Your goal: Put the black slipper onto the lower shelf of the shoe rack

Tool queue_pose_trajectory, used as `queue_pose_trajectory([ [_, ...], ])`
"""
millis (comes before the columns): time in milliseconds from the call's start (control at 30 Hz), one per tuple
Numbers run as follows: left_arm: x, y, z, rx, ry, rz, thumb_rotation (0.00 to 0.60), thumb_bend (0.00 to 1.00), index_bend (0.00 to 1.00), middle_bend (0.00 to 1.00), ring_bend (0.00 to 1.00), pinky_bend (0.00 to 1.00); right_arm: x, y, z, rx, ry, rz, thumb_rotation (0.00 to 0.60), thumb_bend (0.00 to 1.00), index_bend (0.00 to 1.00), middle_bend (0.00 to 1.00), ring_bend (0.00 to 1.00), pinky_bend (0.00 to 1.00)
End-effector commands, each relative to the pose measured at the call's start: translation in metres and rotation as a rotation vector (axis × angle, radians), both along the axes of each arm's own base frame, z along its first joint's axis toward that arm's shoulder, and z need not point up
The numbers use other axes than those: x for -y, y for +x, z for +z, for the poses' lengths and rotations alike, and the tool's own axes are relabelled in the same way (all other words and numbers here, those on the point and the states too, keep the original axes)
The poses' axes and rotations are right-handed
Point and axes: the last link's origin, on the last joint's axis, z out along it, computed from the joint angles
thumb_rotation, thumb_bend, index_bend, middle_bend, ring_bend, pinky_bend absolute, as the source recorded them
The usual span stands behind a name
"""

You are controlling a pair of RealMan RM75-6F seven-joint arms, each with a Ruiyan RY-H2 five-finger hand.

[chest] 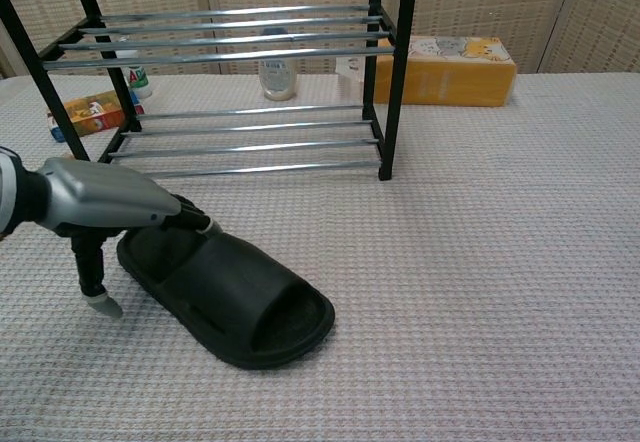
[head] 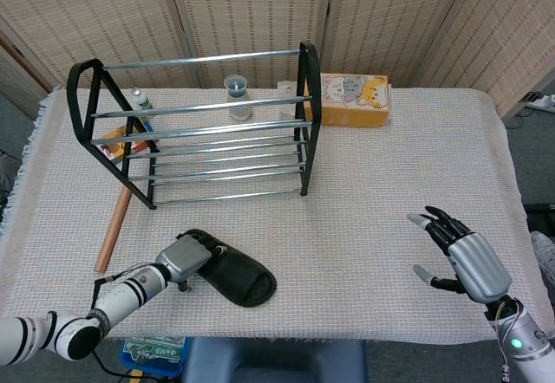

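Observation:
The black slipper (head: 238, 277) (chest: 240, 292) lies flat on the cloth near the table's front edge, with its toe pointing right. My left hand (head: 186, 256) (chest: 100, 207) is on its heel end. The fingers curl over the heel rim and the thumb hangs down just to the left of the sole. The shoe rack (head: 217, 132) stands behind, and its lower shelf (head: 225, 175) (chest: 250, 147) of metal bars is bare. My right hand (head: 464, 260) hovers open at the front right, far from the slipper and holding nothing.
A yellow tissue box (head: 354, 100) (chest: 445, 69) sits right of the rack. A small cup (head: 236, 95), a bottle (head: 139, 99) and a colourful carton (chest: 88, 112) stand behind and under the rack. A wooden stick (head: 115, 227) lies along the left side.

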Motion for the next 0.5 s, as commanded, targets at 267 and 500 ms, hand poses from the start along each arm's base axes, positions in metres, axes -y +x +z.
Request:
queue_pose_trajectory([
  [267, -0.006, 0.0, 0.008, 0.018, 0.179, -0.102, 0.6, 0.17, 0.09, 0.16, 0.11, 0.25, 0.001, 0.0, -0.001, 0.002, 0.003, 0.002, 0.6, 0.27, 0.1, 0.2, 0.14, 0.24],
  [500, -0.005, -0.024, 0.009, -0.037, 0.172, -0.108, 0.6, 0.17, 0.07, 0.14, 0.1, 0.25, 0.001, 0.0, -0.001, 0.002, 0.003, 0.001, 0.6, 0.27, 0.1, 0.2, 0.14, 0.24],
])
